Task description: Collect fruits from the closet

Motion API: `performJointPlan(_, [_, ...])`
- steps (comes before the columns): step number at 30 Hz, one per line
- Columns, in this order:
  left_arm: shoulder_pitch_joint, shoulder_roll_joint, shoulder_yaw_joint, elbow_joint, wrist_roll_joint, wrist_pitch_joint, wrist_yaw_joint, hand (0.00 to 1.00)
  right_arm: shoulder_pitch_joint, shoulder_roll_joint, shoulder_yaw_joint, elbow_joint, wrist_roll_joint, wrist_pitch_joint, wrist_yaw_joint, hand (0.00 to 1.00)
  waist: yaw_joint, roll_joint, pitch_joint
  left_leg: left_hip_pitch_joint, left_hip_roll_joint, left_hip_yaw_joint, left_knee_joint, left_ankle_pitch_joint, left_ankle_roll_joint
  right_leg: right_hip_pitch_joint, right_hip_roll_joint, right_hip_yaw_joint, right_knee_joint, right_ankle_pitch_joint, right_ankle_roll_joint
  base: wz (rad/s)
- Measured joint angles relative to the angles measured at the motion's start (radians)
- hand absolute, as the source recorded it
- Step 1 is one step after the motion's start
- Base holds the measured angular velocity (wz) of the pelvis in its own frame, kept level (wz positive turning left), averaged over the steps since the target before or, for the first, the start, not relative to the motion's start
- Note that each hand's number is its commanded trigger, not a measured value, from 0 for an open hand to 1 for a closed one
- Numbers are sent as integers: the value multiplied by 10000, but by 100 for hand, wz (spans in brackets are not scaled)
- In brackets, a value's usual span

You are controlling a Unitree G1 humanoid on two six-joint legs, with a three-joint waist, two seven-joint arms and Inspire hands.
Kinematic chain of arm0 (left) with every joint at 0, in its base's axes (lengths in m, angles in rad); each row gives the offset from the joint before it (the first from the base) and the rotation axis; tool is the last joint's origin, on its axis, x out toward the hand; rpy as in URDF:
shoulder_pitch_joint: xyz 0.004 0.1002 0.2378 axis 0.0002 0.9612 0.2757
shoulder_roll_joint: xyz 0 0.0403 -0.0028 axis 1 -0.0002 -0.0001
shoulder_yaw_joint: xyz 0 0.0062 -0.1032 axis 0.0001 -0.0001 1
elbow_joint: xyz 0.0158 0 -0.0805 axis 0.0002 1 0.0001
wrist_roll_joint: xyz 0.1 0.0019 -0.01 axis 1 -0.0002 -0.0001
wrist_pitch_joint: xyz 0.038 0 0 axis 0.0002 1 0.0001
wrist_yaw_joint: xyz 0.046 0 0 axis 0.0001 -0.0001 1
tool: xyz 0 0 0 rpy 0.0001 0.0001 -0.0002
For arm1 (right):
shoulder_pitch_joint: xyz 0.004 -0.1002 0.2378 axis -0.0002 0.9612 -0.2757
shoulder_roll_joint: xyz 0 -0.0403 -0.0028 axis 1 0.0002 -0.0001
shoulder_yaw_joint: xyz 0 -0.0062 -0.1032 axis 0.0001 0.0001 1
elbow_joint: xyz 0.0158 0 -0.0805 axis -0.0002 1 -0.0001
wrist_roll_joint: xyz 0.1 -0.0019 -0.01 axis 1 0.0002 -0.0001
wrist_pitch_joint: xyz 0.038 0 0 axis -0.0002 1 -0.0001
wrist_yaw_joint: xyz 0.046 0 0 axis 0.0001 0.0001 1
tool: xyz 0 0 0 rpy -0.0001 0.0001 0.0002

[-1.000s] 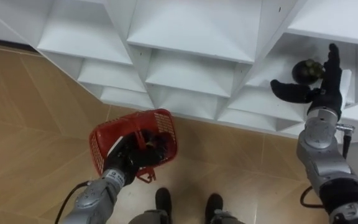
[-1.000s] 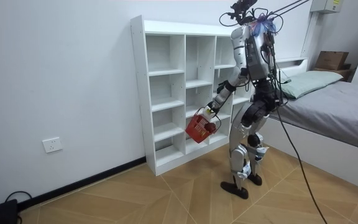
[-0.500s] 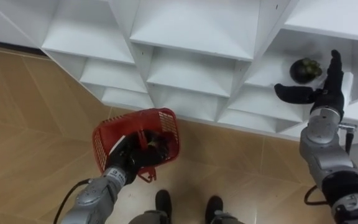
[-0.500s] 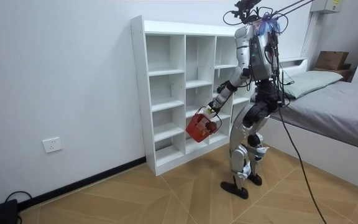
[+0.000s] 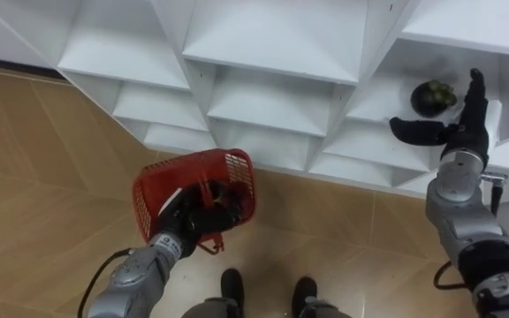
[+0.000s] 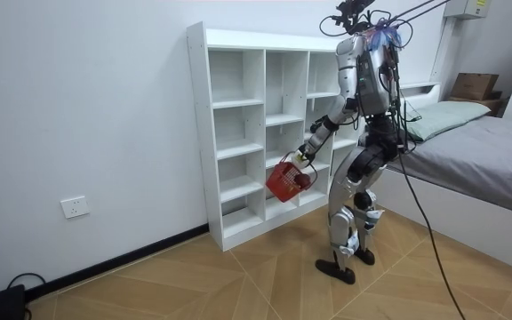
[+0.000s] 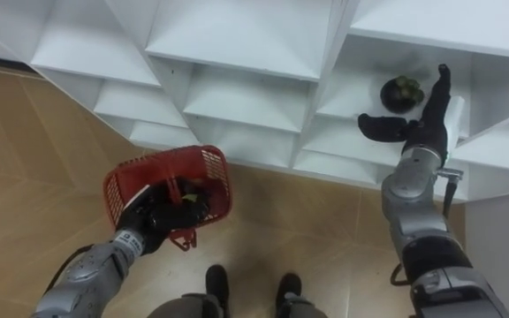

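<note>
My right hand (image 5: 460, 134), fingers (image 5: 474, 88) straight, brackets the dark round fruit (image 5: 433, 97) on the white shelf (image 5: 374, 110), cap seemingly upward. My left hand (image 5: 186, 226) grips the red mesh basket (image 5: 159, 179).

Both eye views look steeply down from the robot's head, close over the shelf unit (image 5: 272, 53) from ten to two o'clock, with the floor (image 5: 42, 177) below it. They share nearly everything: the red basket (image 5: 162, 181) at seven o'clock and the dark fruit (image 5: 433, 97) at two o'clock, offset slightly sideways. The room view stands well off, facing the shelf unit's front, with the whole robot right of centre and the bed (image 6: 478, 151) at three o'clock.
</note>
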Motion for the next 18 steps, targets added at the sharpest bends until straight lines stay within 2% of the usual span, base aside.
performJointPlan(18, [-115,19,-140,-1,0,69,1,100,-84,-110,7,40,209,-8,-165,0,135,2,-1,-26,3,25,-13,1,0,-58,7,42,25,0,-2,0])
